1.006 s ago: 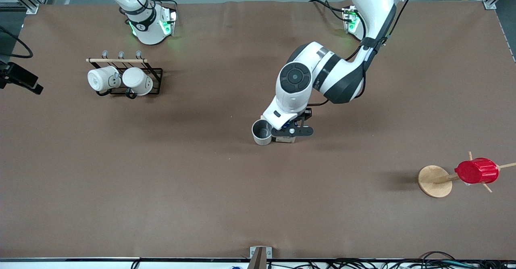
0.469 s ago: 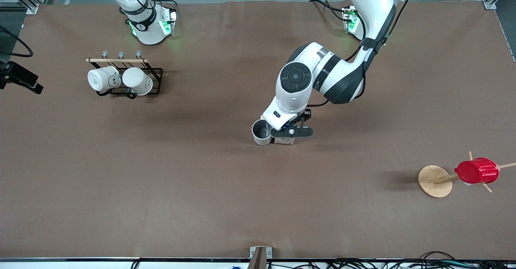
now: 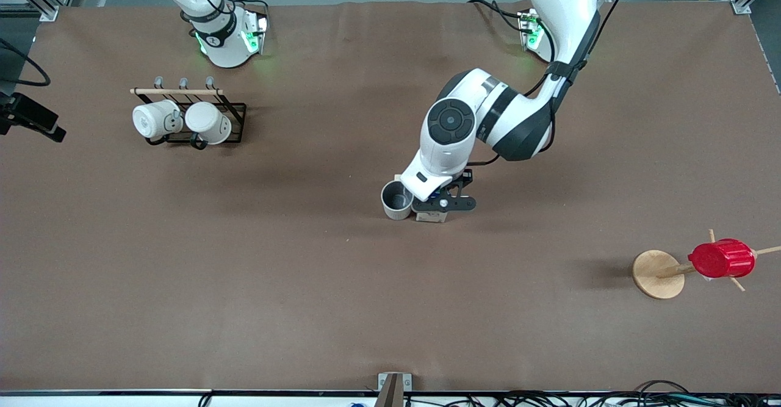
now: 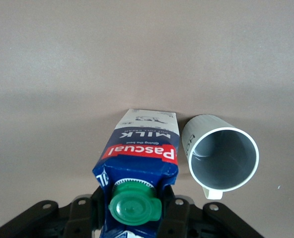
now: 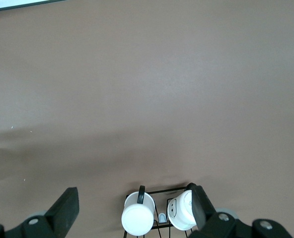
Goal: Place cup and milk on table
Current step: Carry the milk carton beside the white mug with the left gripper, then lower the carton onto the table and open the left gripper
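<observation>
Two hands, left hand (image 3: 440, 204) gripping milk (image 4: 139, 158) beside cup (image 3: 396, 200)

Two arms in glossy white shells with black joint bands. The left arm (image 3: 488, 120) bears a round dark grey cap with a centre dot; black cables run along its upper link. Both bases show green lights. Each gripper, left gripper (image 4: 132, 225) and right gripper (image 5: 132, 218), is matte black with small silver screws.

Mid-table, passage is blocked by the cup (image 3: 396, 200) and milk (image 3: 431, 215), standing just beside each other; wide bare table (image 3: 244, 297) is left around them.
</observation>
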You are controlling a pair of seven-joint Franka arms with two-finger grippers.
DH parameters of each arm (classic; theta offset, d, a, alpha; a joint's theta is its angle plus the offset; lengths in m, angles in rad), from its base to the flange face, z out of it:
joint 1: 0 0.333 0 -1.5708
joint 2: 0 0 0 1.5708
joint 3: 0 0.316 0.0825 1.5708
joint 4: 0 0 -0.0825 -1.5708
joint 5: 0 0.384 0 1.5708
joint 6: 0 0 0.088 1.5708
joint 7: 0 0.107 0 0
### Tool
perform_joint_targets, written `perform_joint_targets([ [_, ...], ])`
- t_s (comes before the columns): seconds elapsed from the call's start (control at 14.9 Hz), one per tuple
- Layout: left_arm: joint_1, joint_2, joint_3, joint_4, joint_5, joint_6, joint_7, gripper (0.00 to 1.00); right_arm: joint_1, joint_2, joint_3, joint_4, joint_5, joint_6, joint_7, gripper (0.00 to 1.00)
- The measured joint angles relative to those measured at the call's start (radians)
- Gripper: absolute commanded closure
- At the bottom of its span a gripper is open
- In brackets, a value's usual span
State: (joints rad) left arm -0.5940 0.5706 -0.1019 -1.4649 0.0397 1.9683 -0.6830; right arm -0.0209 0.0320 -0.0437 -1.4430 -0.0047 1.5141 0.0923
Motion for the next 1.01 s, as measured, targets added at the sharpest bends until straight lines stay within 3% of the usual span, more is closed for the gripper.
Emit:
perform_joint_targets([
  [0.07, 0.000, 0.002, 0.000, 0.000, 0.000, 0.001, 0.000, 0.14, 0.000, 0.000, 0.000, 0.000, 0.000, 0.000, -0.001, 0.00],
  [0.2, 0.000, 0.004, 0.000, -0.001, 0.000, 0.001, 0.001, 0.00, 0.000, 0.000, 0.000, 0.000, 0.000, -0.001, -0.003, 0.00],
  [0.6, 0.012, -0.024, 0.001, 0.017, 0.000, 0.000, 0.009, 0.00, 0.000, 0.000, 0.000, 0.000, 0.000, -0.007, -0.004, 0.00],
  [1.01, 0.090, -0.188, 0.003, 0.017, 0.001, -0.109, 0.023, 0.00, 0.000, 0.000, 0.000, 0.000, 0.000, -0.007, -0.005, 0.00],
])
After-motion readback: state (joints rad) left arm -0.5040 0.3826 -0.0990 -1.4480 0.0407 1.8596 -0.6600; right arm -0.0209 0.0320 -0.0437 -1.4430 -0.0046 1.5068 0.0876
